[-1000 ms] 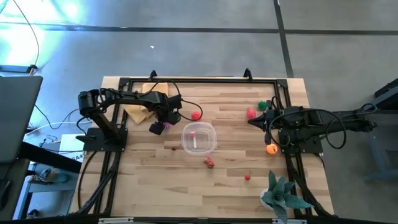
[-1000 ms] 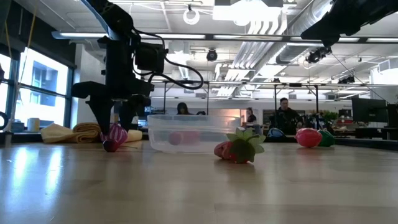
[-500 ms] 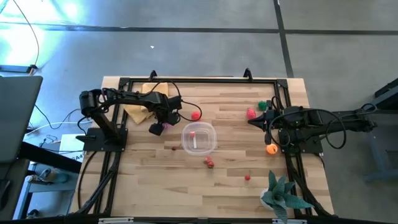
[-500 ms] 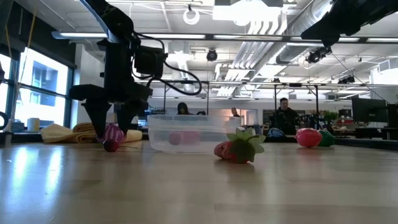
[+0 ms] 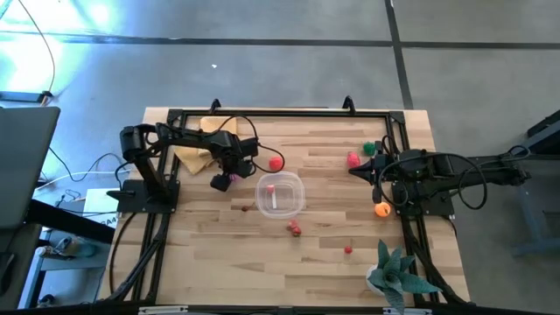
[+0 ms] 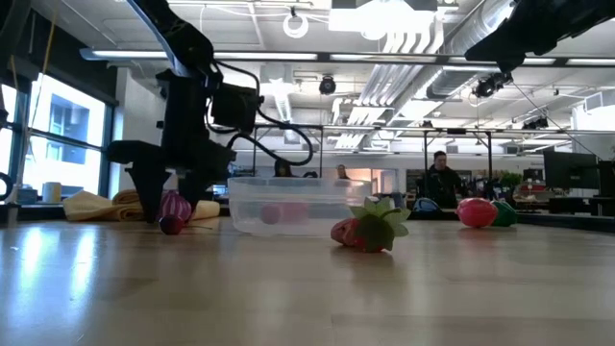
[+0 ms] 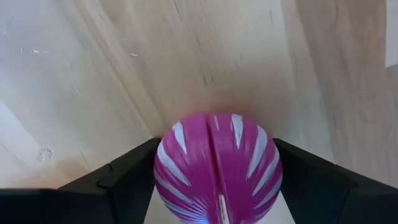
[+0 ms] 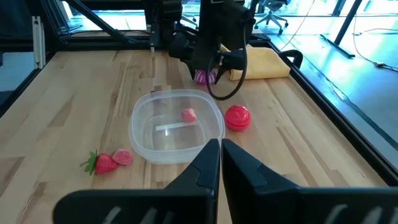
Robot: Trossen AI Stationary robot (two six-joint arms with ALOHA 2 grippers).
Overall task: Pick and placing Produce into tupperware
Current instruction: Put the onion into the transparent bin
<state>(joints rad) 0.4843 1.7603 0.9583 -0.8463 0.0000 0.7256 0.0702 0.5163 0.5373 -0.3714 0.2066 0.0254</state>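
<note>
My left gripper (image 5: 227, 173) stands over a purple, white-striped toy vegetable (image 5: 221, 182) just left of the tupperware, and its fingers are part open around it. The clear tub (image 5: 280, 194) sits mid-table with a pink piece (image 5: 272, 186) inside. A red ball (image 5: 276, 162), a strawberry (image 5: 295, 228) and a small red piece (image 5: 348, 249) lie on the wood around it. My right gripper (image 5: 354, 169) waits shut at the table's right, beside a pink piece (image 5: 353, 159), a green one (image 5: 370, 149) and an orange one (image 5: 381, 209). My left gripper has the purple striped vegetable (image 7: 217, 162) between its two fingers (image 7: 127, 180), one on each rounded side. The fingers come from above, pointing down. In the low view the vegetable's underside (image 6: 171, 227) rests on the table.
A folded yellow cloth (image 5: 197, 153) lies at the far left, behind the left gripper. A spiky teal plant (image 5: 398, 271) stands at the near right corner. A black frame (image 5: 280, 112) rims the table. People show in the room beyond the table.
My left gripper has come down around the purple vegetable, its crossbar sinking in the low view, while the arm's shoulder swung a little toward the table. The vegetable has stayed where it was on the wood.
</note>
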